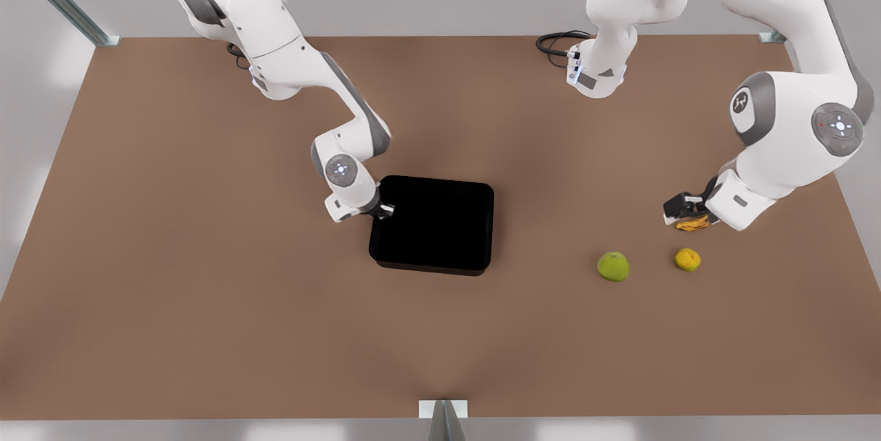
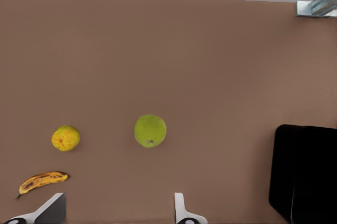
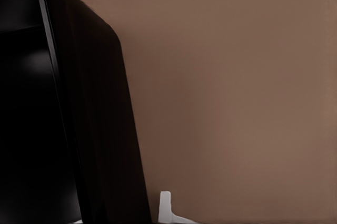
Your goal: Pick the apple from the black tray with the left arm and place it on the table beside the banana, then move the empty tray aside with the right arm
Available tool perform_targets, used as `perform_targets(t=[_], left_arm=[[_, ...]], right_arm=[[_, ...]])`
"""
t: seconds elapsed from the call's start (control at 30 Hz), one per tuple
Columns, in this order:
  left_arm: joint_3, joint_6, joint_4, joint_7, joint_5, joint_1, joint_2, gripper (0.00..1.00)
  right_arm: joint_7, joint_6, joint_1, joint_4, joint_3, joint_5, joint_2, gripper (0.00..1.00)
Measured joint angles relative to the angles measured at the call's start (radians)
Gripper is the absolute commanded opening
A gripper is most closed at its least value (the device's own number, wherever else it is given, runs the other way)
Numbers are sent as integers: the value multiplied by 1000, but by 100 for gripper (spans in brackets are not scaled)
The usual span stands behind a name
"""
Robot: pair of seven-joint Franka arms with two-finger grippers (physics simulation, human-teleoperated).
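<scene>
The apple (image 1: 613, 266) is sitting on the table (image 1: 206, 289), out of the tray (image 1: 433, 224), toward the table's edge on the front view's right. The small orange-yellow fruit (image 1: 687, 259) is lying just beside it, nearer that edge, and the banana (image 1: 692, 223) is lying a little behind the fruit, partly hidden under an arm. In the left wrist view the apple (image 2: 150, 130) is resting between the fruit (image 2: 66, 138) and the tray (image 2: 308, 174), with the banana (image 2: 42, 180) near the fruit.

The left end effector (image 1: 678, 210) is hovering over the banana, its fingers (image 2: 181, 211) spread wide apart and gripping nothing.

The tray is lying empty near the table's middle, well apart from the fruit. The right end effector (image 1: 383, 210) is sitting at the tray's rim on the front view's left. One finger (image 3: 166, 208) is showing outside the tray wall (image 3: 100, 129); whether it is gripping the rim I cannot tell.
</scene>
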Motion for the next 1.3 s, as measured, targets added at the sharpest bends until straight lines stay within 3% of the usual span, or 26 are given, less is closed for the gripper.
perform_targets(t=[0.07,0.23,0.57,0.7,0.9,1.17,1.3], left_arm=[[-2,1,0,10,0,-1,-1,100],[-2,2,2,32,1,2,-4,100],[-2,6,2,61,-2,2,-2,100],[-2,6,2,69,-3,2,-3,100],[-2,8,2,78,-4,1,2,100],[-2,9,7,86,-4,2,2,100],[-2,8,13,89,-4,2,3,100]], right_arm=[[-6,0,-3,-5,1,0,-2,26],[-25,-2,-9,-7,1,2,-28,19],[-106,-95,-136,-11,-3,4,-220,18],[-205,-182,-174,-1,-86,-23,-286,17],[-418,-314,-197,90,-305,-127,-320,15],[-736,-387,-415,201,-327,-271,-295,15],[-870,-400,-436,209,-322,-280,-240,15]])
